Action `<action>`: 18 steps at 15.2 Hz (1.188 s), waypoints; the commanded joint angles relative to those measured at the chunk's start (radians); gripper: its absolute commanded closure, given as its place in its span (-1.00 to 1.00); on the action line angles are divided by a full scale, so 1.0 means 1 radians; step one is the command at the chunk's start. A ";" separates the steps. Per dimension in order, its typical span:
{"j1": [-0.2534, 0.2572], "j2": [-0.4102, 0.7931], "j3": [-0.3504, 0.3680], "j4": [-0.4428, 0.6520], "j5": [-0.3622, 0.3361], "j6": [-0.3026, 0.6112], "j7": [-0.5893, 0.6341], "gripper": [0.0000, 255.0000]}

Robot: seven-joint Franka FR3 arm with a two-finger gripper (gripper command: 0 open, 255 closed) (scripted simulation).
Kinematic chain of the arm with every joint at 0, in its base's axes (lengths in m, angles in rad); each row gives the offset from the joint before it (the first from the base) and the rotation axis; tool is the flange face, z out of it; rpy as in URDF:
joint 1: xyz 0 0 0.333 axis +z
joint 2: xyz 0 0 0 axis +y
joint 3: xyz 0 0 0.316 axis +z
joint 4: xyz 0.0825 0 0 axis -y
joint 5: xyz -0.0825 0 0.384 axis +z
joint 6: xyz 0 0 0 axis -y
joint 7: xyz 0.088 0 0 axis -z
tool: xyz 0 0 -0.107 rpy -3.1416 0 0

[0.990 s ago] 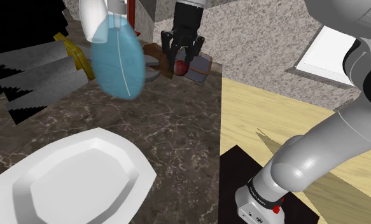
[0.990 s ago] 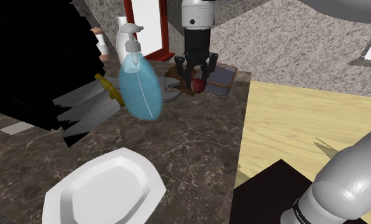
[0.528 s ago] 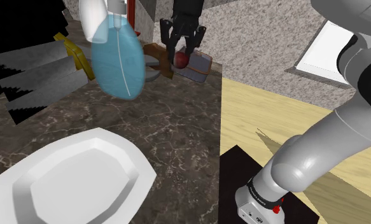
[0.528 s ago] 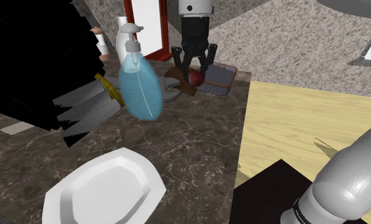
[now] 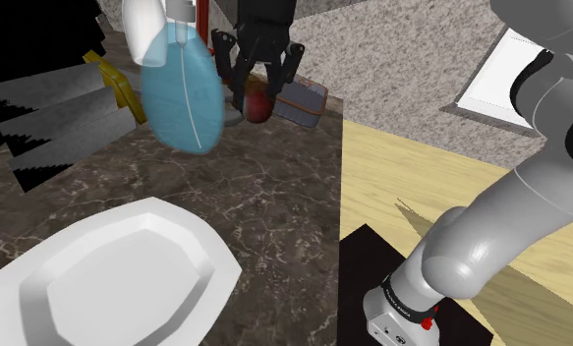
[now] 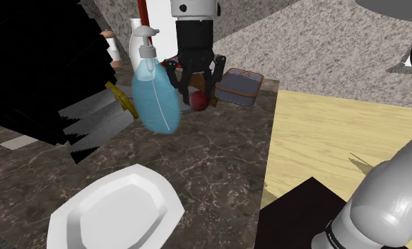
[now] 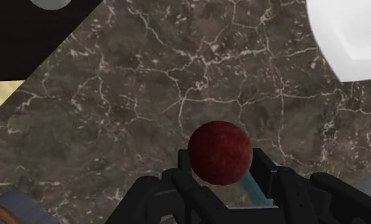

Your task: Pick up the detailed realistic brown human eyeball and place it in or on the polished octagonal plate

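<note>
A dark red ball, the eyeball [image 5: 258, 105] [image 6: 198, 101] [image 7: 219, 153], hangs a little above the dark marble counter with my black gripper [image 5: 257, 96] [image 6: 198, 96] [image 7: 219, 170] shut on it. It hovers at the far end of the counter, just right of a blue bottle in the shoulder view. The white octagonal plate [image 5: 207, 248] [image 6: 166, 199] [image 7: 343, 44] lies at the counter's near end, at the shoulder view's lower left, well apart from the gripper.
A blue pump bottle [image 5: 183, 93] [image 6: 155, 95] stands close beside the gripper. A blue-grey case [image 5: 303, 101] [image 6: 238, 85] lies behind it on the counter. A grey stepped object [image 5: 48, 128] is at the left. The counter ends at a wooden floor [image 5: 441, 177] on the right.
The gripper has carried the red ball leftward, away from the blue-grey case and toward the blue bottle. It stays shut on the ball throughout.
</note>
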 commanded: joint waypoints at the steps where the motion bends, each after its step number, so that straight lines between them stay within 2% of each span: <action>1: 0.024 0.017 0.037 0.020 -0.001 0.001 0.064 1.00; 6: 0.088 0.094 0.129 0.098 -0.033 0.004 0.218 1.00; 11: 0.183 0.220 0.220 0.219 -0.110 -0.007 0.388 1.00; 15: 0.305 0.359 0.274 0.362 -0.211 -0.038 0.529 1.00; 18: 0.438 0.485 0.292 0.514 -0.308 -0.086 0.626 1.00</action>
